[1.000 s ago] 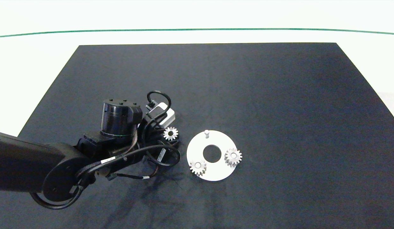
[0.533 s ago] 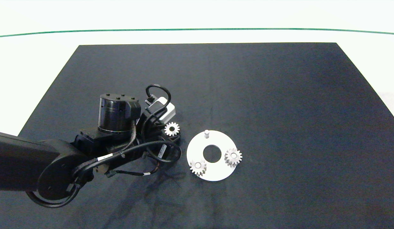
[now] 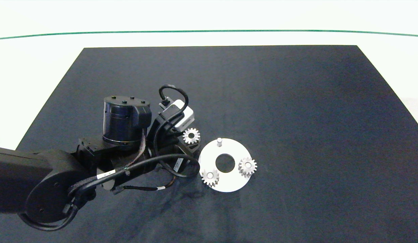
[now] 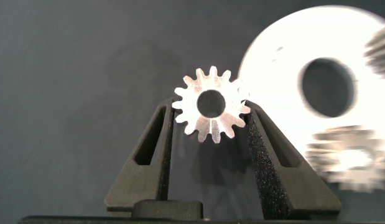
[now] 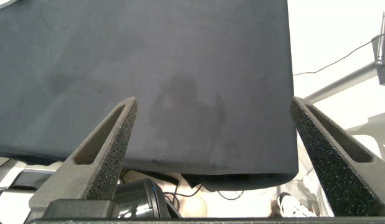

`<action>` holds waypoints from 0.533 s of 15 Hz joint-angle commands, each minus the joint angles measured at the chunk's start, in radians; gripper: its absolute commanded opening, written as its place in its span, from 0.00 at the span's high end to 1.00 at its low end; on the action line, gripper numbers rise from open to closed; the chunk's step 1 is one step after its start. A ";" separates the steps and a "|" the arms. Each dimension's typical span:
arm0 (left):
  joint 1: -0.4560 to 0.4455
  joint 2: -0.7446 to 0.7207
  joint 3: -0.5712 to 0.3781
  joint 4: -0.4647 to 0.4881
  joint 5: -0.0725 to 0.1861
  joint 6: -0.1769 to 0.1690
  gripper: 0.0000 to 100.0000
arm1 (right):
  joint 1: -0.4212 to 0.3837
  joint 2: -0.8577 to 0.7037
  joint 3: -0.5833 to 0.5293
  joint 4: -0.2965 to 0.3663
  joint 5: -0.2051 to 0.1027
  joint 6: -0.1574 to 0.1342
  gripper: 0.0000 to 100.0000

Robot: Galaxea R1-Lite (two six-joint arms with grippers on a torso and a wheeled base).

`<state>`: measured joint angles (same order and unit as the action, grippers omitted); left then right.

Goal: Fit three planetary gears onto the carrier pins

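A silvery planetary gear point(image 3: 191, 135) point(image 4: 211, 104) is held flat above the mat with my left gripper point(image 3: 190, 139) point(image 4: 211, 115) shut on it, just left of the white carrier disc point(image 3: 229, 184) point(image 4: 276, 68). Two more gears point(image 3: 210, 176) point(image 3: 247, 165) sit on pins at the disc's near side. One bare carrier pin point(image 3: 219, 141) stands at the disc's far edge, a short way right of the held gear. My right gripper point(image 5: 211, 124) is open over the dark mat's edge, out of the head view.
A dark mat point(image 3: 296, 101) covers the table, bordered by a white surface with a green line point(image 3: 209, 31) at the back. My left arm point(image 3: 43, 179) with its cables fills the near left. Floor clutter and cables show past the mat edge point(image 5: 242, 171).
My left gripper has lifted the gear off the mat and carried it right and slightly away, toward the bare pin. The disc and its two gears stayed put.
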<state>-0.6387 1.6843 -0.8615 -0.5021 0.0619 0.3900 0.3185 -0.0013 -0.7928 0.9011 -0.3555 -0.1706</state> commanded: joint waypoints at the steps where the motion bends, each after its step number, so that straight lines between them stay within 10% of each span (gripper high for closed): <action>1: -0.055 -0.003 -0.005 -0.003 0.004 0.000 0.90 | 0.001 0.001 0.000 0.006 -0.002 -0.001 0.00; 8: -0.104 0.041 -0.028 -0.004 0.024 -0.011 0.90 | -0.001 0.001 0.001 0.006 -0.002 -0.001 0.00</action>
<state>-0.7368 1.7045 -0.8821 -0.5026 0.0845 0.3762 0.3174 -0.0013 -0.7904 0.9015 -0.3560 -0.1711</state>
